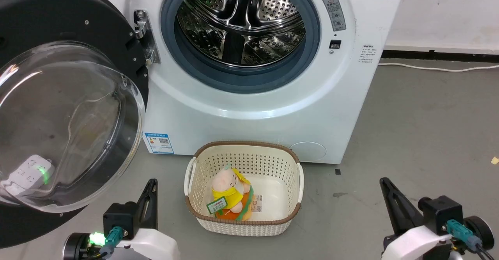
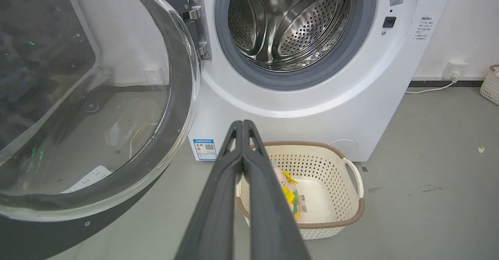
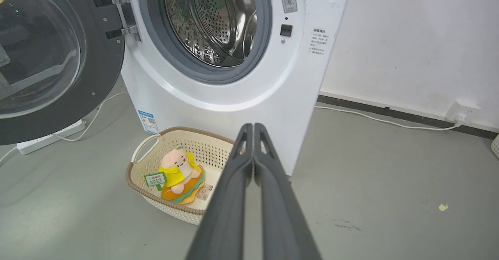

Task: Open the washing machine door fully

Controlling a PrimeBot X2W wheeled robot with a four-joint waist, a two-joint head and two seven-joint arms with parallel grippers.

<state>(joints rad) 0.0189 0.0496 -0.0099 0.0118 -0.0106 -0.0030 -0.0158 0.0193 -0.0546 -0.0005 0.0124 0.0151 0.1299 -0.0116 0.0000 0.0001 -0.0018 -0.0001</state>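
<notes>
The washing machine [image 1: 253,108] stands white and boxy with its steel drum [image 1: 239,22] exposed inside the grey gasket. The washing machine door [image 1: 58,112] is swung wide to the left on its metal hinge [image 1: 146,38], its clear bowl window bulging toward me; it also appears in the left wrist view [image 2: 89,96] and the right wrist view [image 3: 50,57]. My left gripper [image 1: 151,182] sits low, just right of the door's lower rim, apart from it, fingers pressed together with nothing held [image 2: 242,122]. My right gripper [image 1: 384,181] is shut and empty at the lower right [image 3: 253,125].
A cream perforated basket [image 1: 296,174] with a plush toy [image 1: 230,195] inside stands on the grey floor in front of the machine, between my grippers. A white power strip [image 3: 46,139] and cable lie under the door. A wall socket [image 3: 462,110] and cord run along the right wall.
</notes>
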